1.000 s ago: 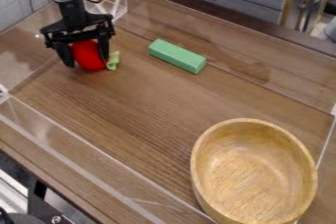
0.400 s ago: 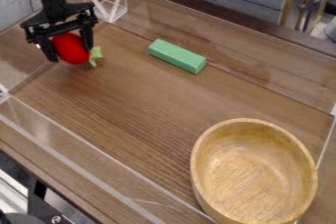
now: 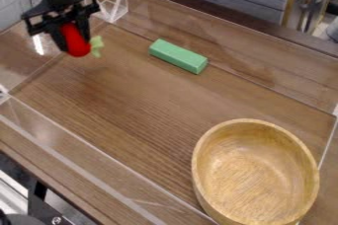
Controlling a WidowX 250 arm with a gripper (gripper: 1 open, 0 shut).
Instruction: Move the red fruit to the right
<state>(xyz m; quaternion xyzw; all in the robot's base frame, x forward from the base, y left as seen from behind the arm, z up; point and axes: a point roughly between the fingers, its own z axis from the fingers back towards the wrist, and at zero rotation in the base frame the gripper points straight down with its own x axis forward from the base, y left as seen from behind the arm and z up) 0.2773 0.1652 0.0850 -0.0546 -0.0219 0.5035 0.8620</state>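
Note:
The red fruit (image 3: 77,41), a small bright-red toy with a green leafy cap on its right side, hangs above the wooden table at the far left. My black gripper (image 3: 73,37) points straight down and is shut on it, one finger on each side. The fruit is lifted off the tabletop (image 3: 145,120).
A flat green rectangular block (image 3: 177,55) lies on the table right of the gripper. A large wooden bowl (image 3: 256,178) sits at the lower right. Clear plastic walls (image 3: 79,160) border the table along the front and left.
The gripper closed on the red fruit and rose with it off the table, higher in the picture. Block and bowl have not moved.

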